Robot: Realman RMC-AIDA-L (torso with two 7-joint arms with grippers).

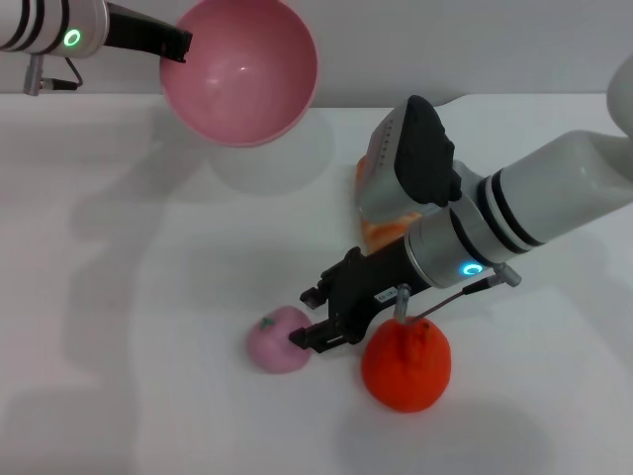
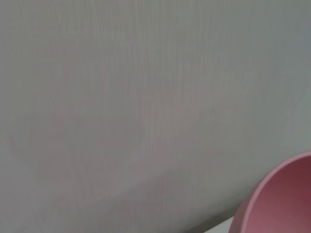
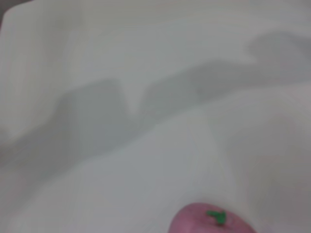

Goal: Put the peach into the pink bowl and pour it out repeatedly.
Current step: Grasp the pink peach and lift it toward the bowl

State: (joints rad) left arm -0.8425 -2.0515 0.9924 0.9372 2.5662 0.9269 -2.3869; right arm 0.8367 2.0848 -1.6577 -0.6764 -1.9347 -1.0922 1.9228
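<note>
The peach (image 1: 278, 340), pale pink with a small green leaf mark, lies on the white table near the front. It also shows in the right wrist view (image 3: 210, 222). My right gripper (image 1: 305, 318) is open just to the peach's right, its fingertips at the peach's side. The pink bowl (image 1: 240, 71) is held up at the back left, tipped so that its empty inside faces me. My left gripper (image 1: 176, 46) is shut on its rim. Part of the bowl shows in the left wrist view (image 2: 281, 204).
A bumpy orange fruit (image 1: 406, 365) sits right next to my right gripper, under the wrist. Another orange thing (image 1: 379, 234) lies mostly hidden behind my right arm. The white table (image 1: 119, 297) stretches to the left.
</note>
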